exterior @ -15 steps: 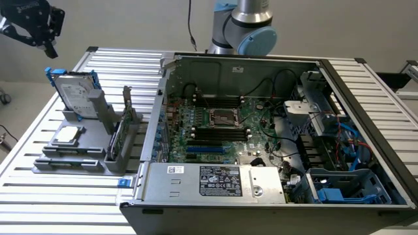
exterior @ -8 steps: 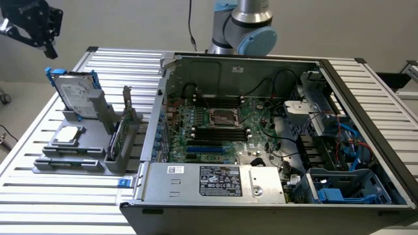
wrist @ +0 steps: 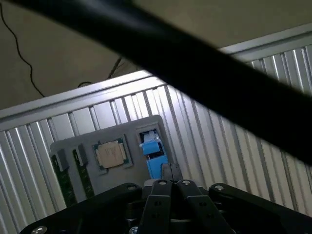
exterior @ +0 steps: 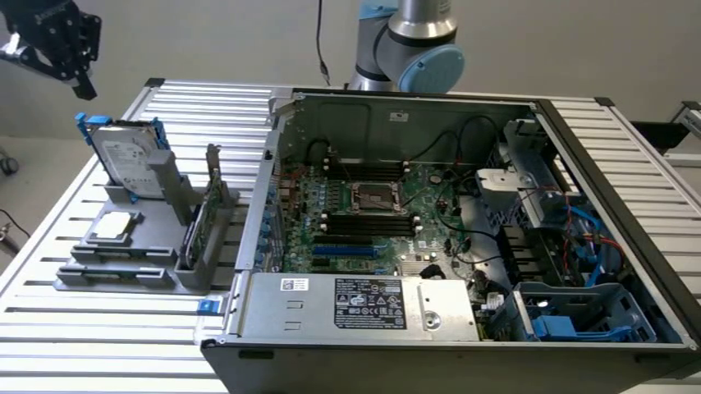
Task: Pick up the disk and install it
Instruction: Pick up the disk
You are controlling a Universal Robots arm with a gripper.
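Black claw (exterior: 81, 82) shut on nothing, hanging high and well apart from the disk (exterior: 124, 154).
Its two fingers (wrist: 157, 202) are pressed together with nothing between them, clear of everything below. The disk stands on edge in its blue frame, at the end of a grey holder (exterior: 121, 275) nearest the claw, on the slatted metal worktop (exterior: 66, 328). A small square chip (exterior: 115, 227) lies flat in the same holder (a green card (exterior: 203, 220) stands on edge just beside it). Toward the exterior view's right sits the open computer case (exterior: 362, 123), its board exposed.
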